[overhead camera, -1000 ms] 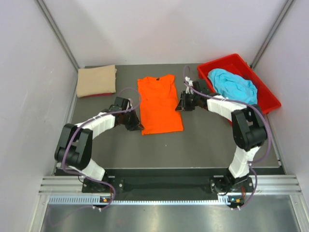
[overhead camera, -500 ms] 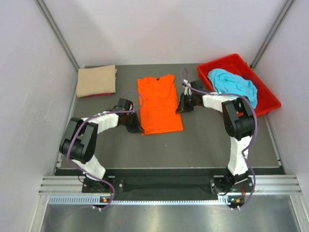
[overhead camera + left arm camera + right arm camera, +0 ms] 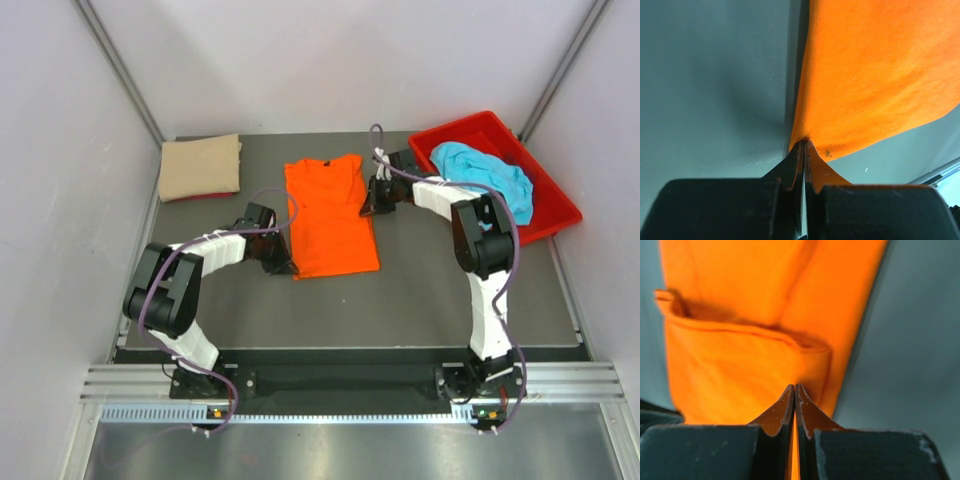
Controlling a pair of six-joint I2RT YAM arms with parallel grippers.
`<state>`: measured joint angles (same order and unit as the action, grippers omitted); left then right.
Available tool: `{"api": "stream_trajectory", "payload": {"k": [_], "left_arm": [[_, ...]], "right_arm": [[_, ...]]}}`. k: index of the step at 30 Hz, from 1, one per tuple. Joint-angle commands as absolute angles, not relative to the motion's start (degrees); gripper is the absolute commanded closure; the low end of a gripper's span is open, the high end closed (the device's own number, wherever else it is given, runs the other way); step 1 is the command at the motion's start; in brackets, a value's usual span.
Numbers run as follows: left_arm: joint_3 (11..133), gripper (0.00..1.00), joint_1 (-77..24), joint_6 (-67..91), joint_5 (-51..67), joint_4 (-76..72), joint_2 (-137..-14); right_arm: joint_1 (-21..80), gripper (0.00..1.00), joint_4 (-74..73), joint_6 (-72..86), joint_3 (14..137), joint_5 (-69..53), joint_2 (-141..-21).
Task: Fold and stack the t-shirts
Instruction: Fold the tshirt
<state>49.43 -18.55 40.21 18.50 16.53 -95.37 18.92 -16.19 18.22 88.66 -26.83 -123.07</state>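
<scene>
The orange t-shirt (image 3: 328, 215) lies flat in the middle of the dark table, collar to the back. My left gripper (image 3: 285, 263) is shut on its near left corner; in the left wrist view the jaws (image 3: 804, 145) pinch the orange hem (image 3: 880, 75). My right gripper (image 3: 369, 200) is shut on the shirt's right edge by the sleeve; in the right wrist view the jaws (image 3: 794, 387) close on orange cloth (image 3: 740, 365) with a folded seam above. The tan t-shirt (image 3: 200, 167) lies folded at the back left. The turquoise t-shirt (image 3: 487, 177) is bunched in the bin.
The red plastic bin (image 3: 555, 215) stands at the back right, angled. Grey walls close in the table (image 3: 430, 290) on the left, back and right. The arm bases sit on the rail at the near edge.
My right gripper has moved back and a little left along the shirt's right edge. My left gripper has stayed at the near left corner while its arm shifted slightly.
</scene>
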Motion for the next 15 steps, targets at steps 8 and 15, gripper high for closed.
{"api": "stream_trajectory", "payload": {"k": [8,15], "left_arm": [[47.81,0.99,-19.16,39.46,12.3,17.84,-96.5],[54.22,0.96,-19.16,38.76,13.53,22.67,-94.14]], "right_arm": [[15.29,1.0,-13.1,21.88,91.41,-24.08,-126.4],[15.56,0.99,-13.1,21.45,87.37,-25.4,-118.93]]}}
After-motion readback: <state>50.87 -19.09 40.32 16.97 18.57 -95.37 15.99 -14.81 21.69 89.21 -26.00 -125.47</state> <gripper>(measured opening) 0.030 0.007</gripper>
